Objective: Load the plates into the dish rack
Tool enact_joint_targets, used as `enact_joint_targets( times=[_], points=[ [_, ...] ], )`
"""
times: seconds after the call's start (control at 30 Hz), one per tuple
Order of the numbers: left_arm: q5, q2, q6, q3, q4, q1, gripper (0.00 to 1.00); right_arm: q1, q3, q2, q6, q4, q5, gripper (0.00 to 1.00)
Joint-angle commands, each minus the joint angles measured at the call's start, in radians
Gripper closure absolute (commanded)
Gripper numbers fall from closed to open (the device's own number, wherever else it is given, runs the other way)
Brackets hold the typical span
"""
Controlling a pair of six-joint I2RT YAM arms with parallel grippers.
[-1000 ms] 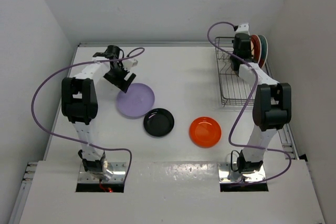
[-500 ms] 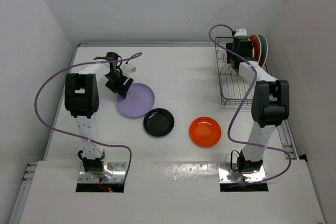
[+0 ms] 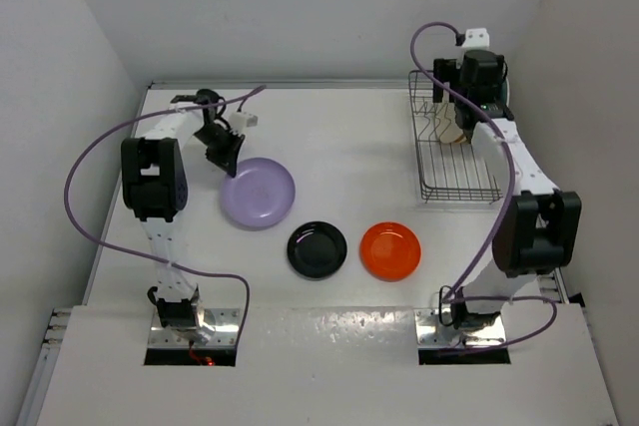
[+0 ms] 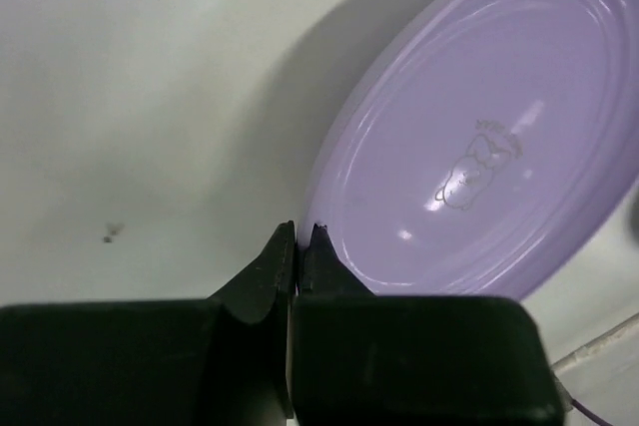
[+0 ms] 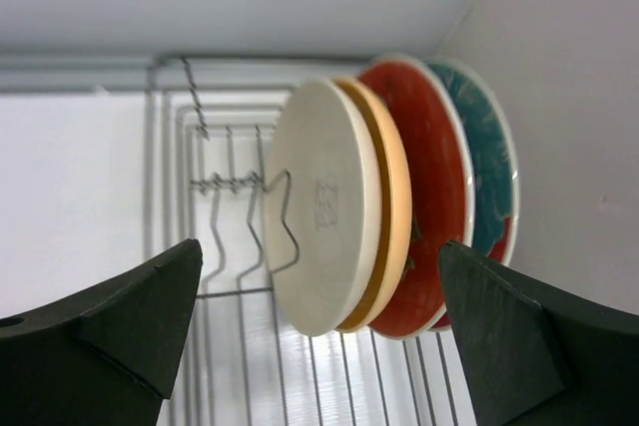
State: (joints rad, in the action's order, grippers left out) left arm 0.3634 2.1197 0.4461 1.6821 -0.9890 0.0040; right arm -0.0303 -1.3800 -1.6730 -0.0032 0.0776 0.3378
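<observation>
The lavender plate (image 3: 259,194) lies at the table's left. My left gripper (image 3: 224,154) is shut on its far-left rim, one finger (image 4: 324,256) inside the plate (image 4: 479,167) and the other outside. The glossy black plate (image 3: 318,249) and the orange plate (image 3: 390,250) lie flat side by side nearer the front. In the dish rack (image 3: 444,185) at the back right, a cream-white plate (image 5: 324,207), a pale yellow plate (image 5: 396,207), a red plate and a teal (image 5: 439,197) plate stand on edge. My right gripper (image 5: 318,261) hangs wide open just before them, holding nothing.
The rack's near tines (image 5: 225,226) stand bare. Walls close in behind the rack and along the table's left and right sides. Purple cables loop over both arms.
My left gripper closed on the lavender plate's rim. My right gripper opened and drew up and back from the plates in the rack. The black plate slid toward the front right.
</observation>
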Motion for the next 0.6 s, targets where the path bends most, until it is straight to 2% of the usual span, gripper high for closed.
enact_joint_targets(
  times=[0.0,0.07,0.17,0.27,0.43,0.57],
  points=[
    [0.022,-0.093,0.025,0.108,0.012,0.01,1.0,-0.037,0.007,0.128,0.031,-0.018,-0.091,0.0],
    [0.031,-0.136,0.025,0.172,0.012,0.001,1.0,-0.066,0.038,0.18,0.054,-0.016,-0.16,0.0],
    [0.071,-0.197,0.025,0.232,0.012,-0.028,1.0,-0.094,0.065,0.202,0.123,0.011,-0.456,0.0],
    [0.129,-0.245,0.046,0.252,0.012,-0.082,1.0,-0.187,0.062,0.165,0.175,0.033,-0.691,0.0],
    [0.169,-0.313,0.068,0.252,0.012,-0.205,1.0,-0.357,0.018,0.05,0.241,0.014,-0.848,0.0],
    [0.239,-0.323,0.089,0.252,-0.013,-0.239,1.0,-0.404,-0.027,-0.031,0.336,-0.019,-0.896,0.0]
  ],
)
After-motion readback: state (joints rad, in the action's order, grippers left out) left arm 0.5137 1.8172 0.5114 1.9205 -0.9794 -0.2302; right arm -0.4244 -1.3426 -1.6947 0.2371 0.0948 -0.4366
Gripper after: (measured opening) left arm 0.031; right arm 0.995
